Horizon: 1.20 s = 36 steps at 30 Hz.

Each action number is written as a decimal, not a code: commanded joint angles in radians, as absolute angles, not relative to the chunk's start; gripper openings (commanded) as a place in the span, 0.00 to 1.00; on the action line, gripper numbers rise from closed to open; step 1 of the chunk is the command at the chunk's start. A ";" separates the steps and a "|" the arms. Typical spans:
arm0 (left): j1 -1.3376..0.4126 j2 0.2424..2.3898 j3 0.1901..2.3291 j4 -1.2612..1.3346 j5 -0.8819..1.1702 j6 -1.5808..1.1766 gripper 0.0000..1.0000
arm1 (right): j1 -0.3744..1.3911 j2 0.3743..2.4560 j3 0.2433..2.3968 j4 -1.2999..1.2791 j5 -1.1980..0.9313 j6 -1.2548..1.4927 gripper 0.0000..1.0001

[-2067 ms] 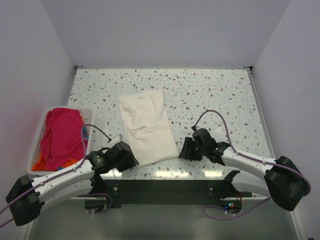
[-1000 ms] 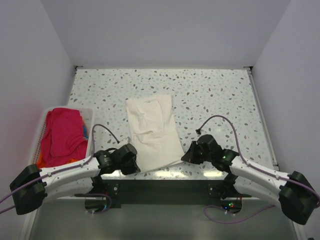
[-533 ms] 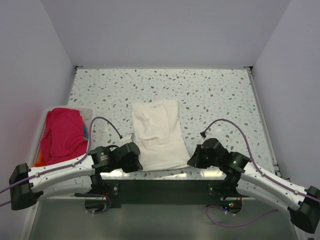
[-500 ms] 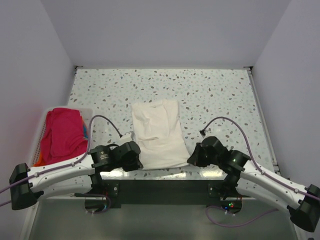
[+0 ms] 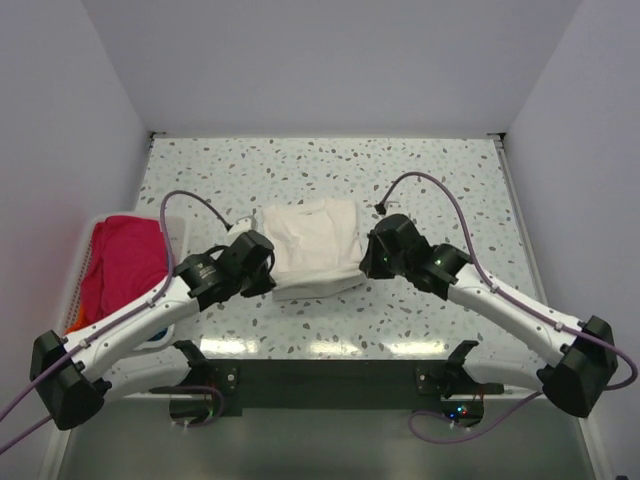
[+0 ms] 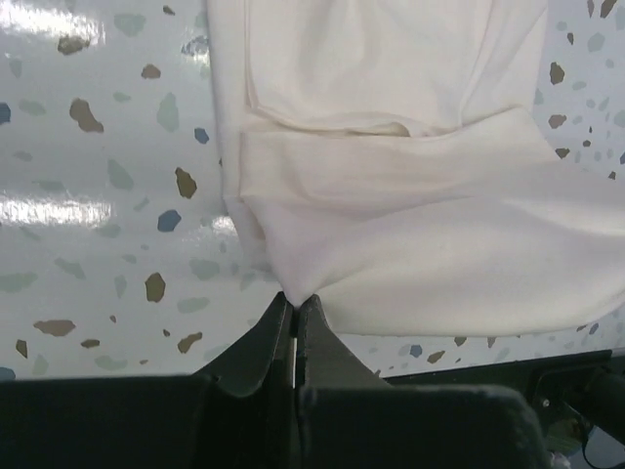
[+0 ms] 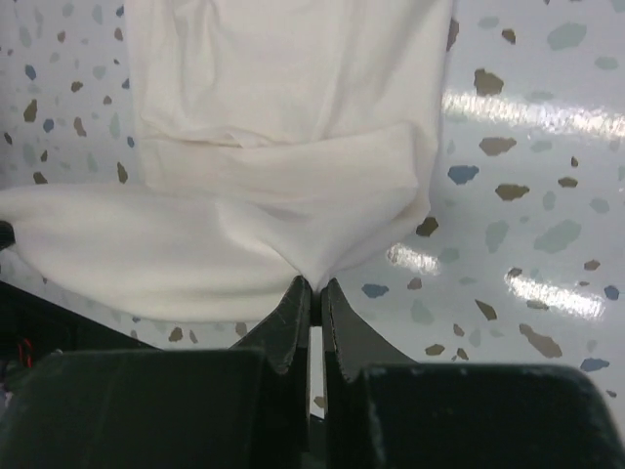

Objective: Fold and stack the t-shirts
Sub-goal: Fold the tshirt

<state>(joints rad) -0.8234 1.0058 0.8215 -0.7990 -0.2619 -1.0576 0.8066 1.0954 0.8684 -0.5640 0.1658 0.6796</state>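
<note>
Since half a second ago both arms have swung forward, carrying the near hem of the white t-shirt (image 5: 315,245) up from the bottom edge toward mid-frame, so the cloth now lies doubled and shorter. Low in each wrist view, the left gripper (image 6: 295,303) and the right gripper (image 7: 314,288) are each pinched closed on a hem corner, with fabric bunched between the jaws. The lifted half sags between the two grips. It looks like light, limp cloth that will droop and crease, best held at the corners and kept taut. The shirt rests at the centre of the speckled tabletop (image 5: 430,180). At the left edge, a basket (image 5: 88,225) holds red t-shirts (image 5: 125,265).
</note>
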 commanded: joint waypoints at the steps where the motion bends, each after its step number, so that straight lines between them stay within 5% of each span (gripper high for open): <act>1: -0.752 1.066 0.913 -0.732 -0.276 -0.916 0.00 | 0.727 1.172 0.986 -0.500 0.178 0.588 0.00; 21: -0.315 1.653 1.235 -0.361 -0.109 -0.726 0.00 | 0.396 1.925 1.644 -0.396 -0.171 0.499 0.01; 22: -0.287 1.681 1.261 -0.329 -0.103 -0.719 0.00 | 0.381 1.972 1.679 -0.393 -0.187 0.500 0.06; 23: -0.272 1.706 1.270 -0.287 -0.063 -0.709 0.11 | 0.376 2.043 1.745 -0.393 -0.189 0.499 0.28; 25: -0.224 1.796 1.342 -0.244 -0.040 -0.687 0.42 | 0.356 2.117 1.811 -0.387 -0.199 0.497 0.56; 27: -0.198 1.838 1.396 -0.241 -0.035 -0.661 0.63 | 0.339 2.213 1.938 -0.452 -0.207 0.485 0.70; 31: -0.160 1.790 1.427 -0.245 -0.017 -0.660 0.75 | 0.319 2.194 1.987 -0.509 -0.157 0.424 0.78; 36: -0.213 1.697 1.347 -0.253 -0.005 -0.655 0.66 | 0.321 2.066 1.726 -0.393 -0.193 0.419 0.78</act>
<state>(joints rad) -0.1646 1.7916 1.3659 -0.2996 -0.0395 -0.6861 0.3119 2.1853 1.8111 -0.4397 -0.1680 0.4522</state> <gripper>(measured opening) 0.684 0.779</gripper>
